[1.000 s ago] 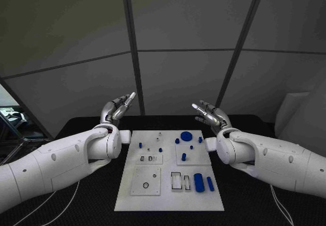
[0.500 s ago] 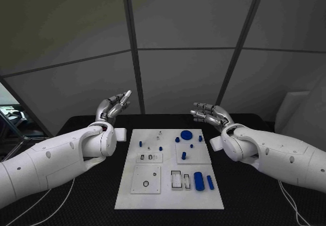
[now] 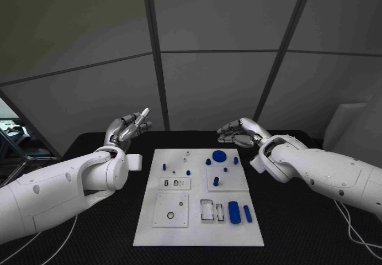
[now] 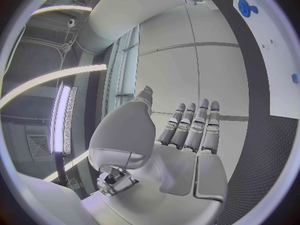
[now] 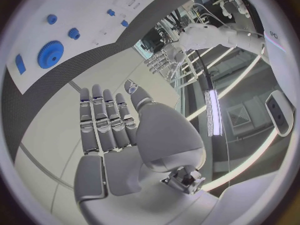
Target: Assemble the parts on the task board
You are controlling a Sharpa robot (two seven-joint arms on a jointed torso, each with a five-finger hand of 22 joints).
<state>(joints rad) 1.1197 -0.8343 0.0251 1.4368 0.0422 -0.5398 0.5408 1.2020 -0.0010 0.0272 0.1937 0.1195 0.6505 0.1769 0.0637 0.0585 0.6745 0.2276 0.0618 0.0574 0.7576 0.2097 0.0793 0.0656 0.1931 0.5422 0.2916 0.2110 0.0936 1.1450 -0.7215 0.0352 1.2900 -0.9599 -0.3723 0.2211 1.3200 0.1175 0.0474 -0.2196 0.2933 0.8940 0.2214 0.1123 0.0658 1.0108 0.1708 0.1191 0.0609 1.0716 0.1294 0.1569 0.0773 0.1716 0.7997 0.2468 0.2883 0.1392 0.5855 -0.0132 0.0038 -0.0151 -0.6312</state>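
The white task board point(image 3: 199, 232) lies in the middle of the black table. On it are blue parts: a gear point(image 3: 219, 155) near the far edge, small pegs point(image 3: 216, 181) around the middle, and a thick cylinder point(image 3: 233, 212) beside a thin bar point(image 3: 248, 213) at the near right. My left hand point(image 3: 130, 128) is raised beyond the board's far left corner, fingers straight, holding nothing. My right hand point(image 3: 239, 132) hovers beyond the far right corner, also holding nothing. In the wrist views the left hand point(image 4: 181, 145) and right hand point(image 5: 119, 135) show flat bare palms, with the gear point(image 5: 49, 54) well apart.
Black table surface point(image 3: 302, 221) surrounds the board on all sides. Grey wall panels stand close behind the table. White recessed plates point(image 3: 171, 210) and slots sit in the board's near half.
My right hand has tipped its fingers over and drifted left, toward the board's far edge. My left hand has shifted slightly left and stays raised.
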